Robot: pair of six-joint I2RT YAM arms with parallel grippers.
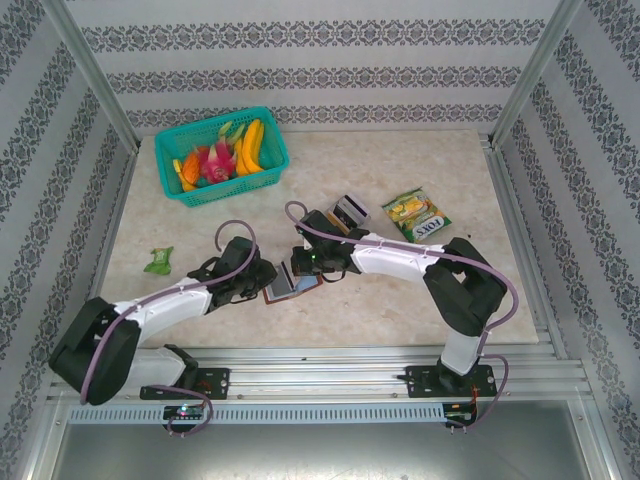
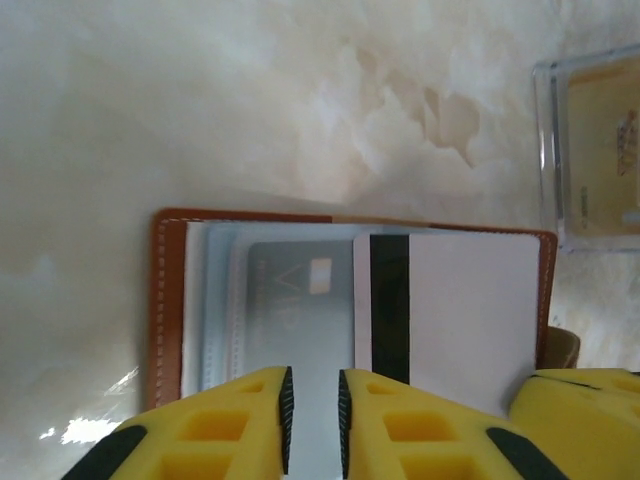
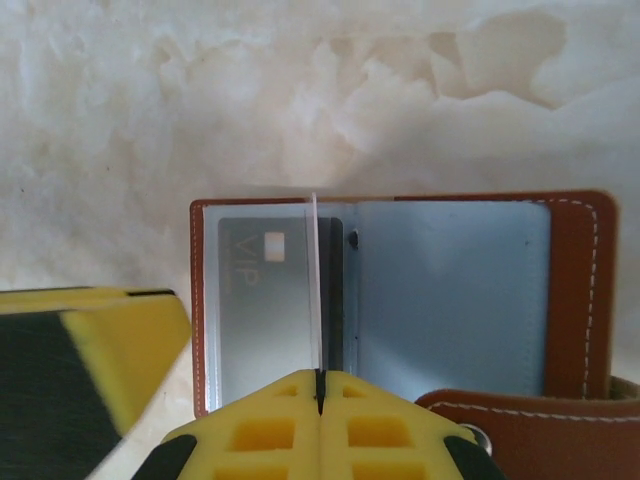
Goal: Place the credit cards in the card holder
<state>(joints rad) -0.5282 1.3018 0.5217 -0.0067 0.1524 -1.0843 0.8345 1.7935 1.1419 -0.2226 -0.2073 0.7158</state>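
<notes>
Marble-look table (image 1: pixel 400 300), patterned walls (image 1: pixel 300 40), card holder (image 1: pixel 288 285)

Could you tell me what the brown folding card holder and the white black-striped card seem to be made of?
The brown folding card holder looks like matte leather or an imitation, given the pale stitching along its edge; its inner sleeves look like clear plastic. The white black-striped card seems thin, smooth plastic.

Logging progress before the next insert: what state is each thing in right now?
card holder: lying open
grey card: tucked in its sleeve
white card: pinched in right gripper
right gripper: shut on white card
left gripper: jaws barely apart
</notes>
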